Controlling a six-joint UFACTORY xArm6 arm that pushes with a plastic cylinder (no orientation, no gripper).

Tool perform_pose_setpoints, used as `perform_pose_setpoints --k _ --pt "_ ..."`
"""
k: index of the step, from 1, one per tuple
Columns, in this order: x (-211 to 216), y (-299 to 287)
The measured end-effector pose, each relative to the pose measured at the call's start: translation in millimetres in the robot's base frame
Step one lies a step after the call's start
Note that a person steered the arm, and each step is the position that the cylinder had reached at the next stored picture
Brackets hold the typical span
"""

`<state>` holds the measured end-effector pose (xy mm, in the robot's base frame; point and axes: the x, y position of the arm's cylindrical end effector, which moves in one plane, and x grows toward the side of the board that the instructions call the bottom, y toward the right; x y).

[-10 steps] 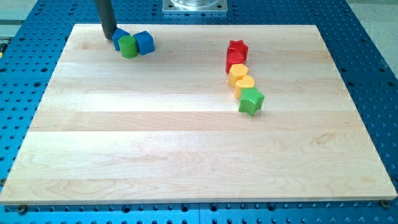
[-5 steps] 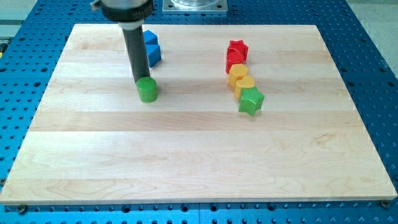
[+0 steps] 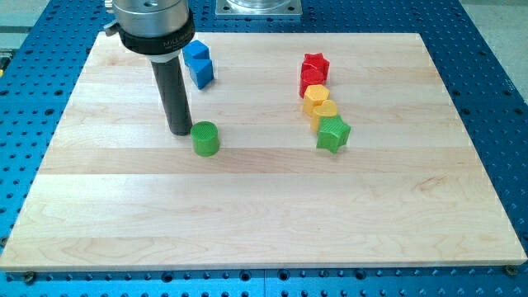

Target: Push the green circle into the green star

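The bench (image 3: 247, 214) was a pale wooden board resting on a blue perforated base (image 3: 495, 99). The arm carried no grasping tool; it ended in a straight dark rod, so there was nothing to open, close or grip. The rod stood upright in the left half of the bench, toward the far edge, and my tip (image 3: 180, 132) rested on the surface.

The green circle (image 3: 205, 138) stood upright just to the right of my tip, touching it or very nearly so; the exact contact could not be confirmed. It sat left of the bench's centre.

The green star (image 3: 332, 133) lay well apart from the circle, right of centre, at roughly the same depth from the far edge. It formed the near end of a short, slightly slanted row of touching blocks running toward the far edge: a yellow heart (image 3: 324, 112), then a yellow block (image 3: 315, 97) of unclear shape, then a red block (image 3: 312, 80) of unclear shape, then a red star (image 3: 314, 63).

Two blue blocks (image 3: 198, 63) lay together near the far edge, just right of the rod's shaft and behind the green circle; their shapes could not be made out with confidence.
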<state>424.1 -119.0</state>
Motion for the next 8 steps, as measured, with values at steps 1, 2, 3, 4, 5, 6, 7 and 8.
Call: perform_pose_setpoints --k 1,2,3,4,5,6,7,8 --pt "30.2 17.8" --pt "40.2 59.7" --pt "41.4 122.3" --pt "41.9 149.3" --pt "41.9 156.8" --pt "50.2 166.9" --pt "50.8 164.8" --pt "66.3 140.6"
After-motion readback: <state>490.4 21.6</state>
